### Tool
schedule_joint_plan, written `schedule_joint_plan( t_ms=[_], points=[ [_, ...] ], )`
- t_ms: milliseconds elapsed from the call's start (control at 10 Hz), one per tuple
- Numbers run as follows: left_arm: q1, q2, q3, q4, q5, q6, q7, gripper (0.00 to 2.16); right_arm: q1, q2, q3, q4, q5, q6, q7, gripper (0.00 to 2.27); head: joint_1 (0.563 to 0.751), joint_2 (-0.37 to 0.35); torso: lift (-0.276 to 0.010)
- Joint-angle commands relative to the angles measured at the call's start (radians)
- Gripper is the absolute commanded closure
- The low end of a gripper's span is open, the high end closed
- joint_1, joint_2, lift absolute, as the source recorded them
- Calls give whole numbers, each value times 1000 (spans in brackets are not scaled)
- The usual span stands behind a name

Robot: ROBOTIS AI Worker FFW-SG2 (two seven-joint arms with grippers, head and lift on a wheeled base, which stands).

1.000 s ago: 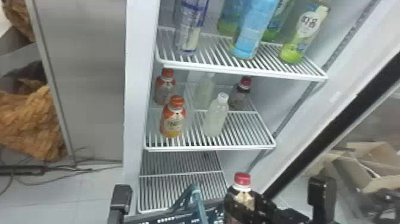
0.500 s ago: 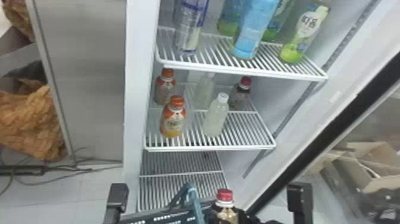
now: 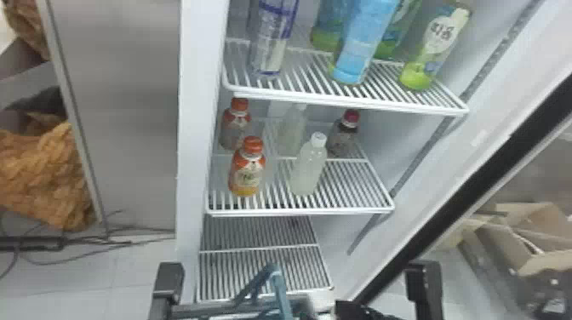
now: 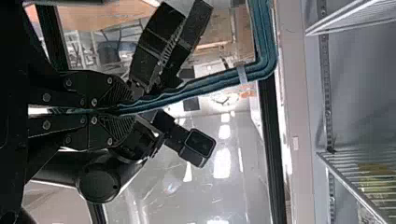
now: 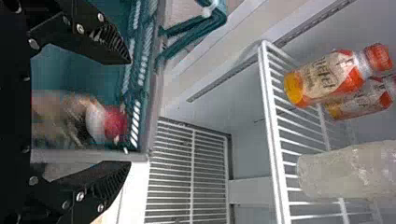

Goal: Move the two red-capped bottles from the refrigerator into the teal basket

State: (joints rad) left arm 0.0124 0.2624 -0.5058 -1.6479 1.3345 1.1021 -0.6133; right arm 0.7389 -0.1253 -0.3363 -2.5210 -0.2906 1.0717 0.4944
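An open refrigerator with white wire shelves. On the middle shelf [image 3: 300,210], a red-capped bottle [image 3: 342,138] stands at the back right. A white-capped bottle [image 3: 308,168] stands in front of it and a little to the left, with a cloudy bottle [image 3: 291,130] behind. Two orange-capped bottles stand on the left, one behind the other; the front one [image 3: 247,174] has a pale label with dark print and orange at its base, and the rear one [image 3: 235,127] has a similar orange-and-white pattern.

On the upper shelf [image 3: 340,100], a tall clear container [image 3: 270,42] carries blue markings, a bright blue bottle [image 3: 364,38] has a blue wrap, and the green bottle [image 3: 434,47] at the right bears a round white label with dark characters. Other green bottles stand behind.

The teal basket [image 5: 74,70] is just outside the refrigerator, with the second red-capped bottle [image 5: 109,123], blurred, inside it. The right end effector [image 3: 361,312] has its fingers apart on either side of that bottle. The left end effector [image 3: 168,283] is clamped on the basket's teal handle [image 4: 196,88].

Cables [image 3: 85,242] lie on the floor at the left, near crumpled brown material [image 3: 47,174]; open cardboard boxes [image 3: 532,238] sit at the right, beyond the black door edge [image 3: 481,170].
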Motion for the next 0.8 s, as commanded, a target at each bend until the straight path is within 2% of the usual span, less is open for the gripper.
schedule_joint_plan(
  t_ms=[0, 500, 700],
  points=[
    [2, 0, -1, 0, 0, 0, 0, 1107, -22, 0, -7, 51, 1, -73, 6, 254, 695, -350, -228],
    [7, -2, -1, 0, 6, 0, 0, 1105, -89, -10, -31, 169, 21, -421, 4, 282, 695, -350, -228],
    [7, -3, -1, 0, 6, 0, 0, 1105, -123, -11, -31, 247, -17, -539, -8, 283, 695, -350, -228]
  ],
)
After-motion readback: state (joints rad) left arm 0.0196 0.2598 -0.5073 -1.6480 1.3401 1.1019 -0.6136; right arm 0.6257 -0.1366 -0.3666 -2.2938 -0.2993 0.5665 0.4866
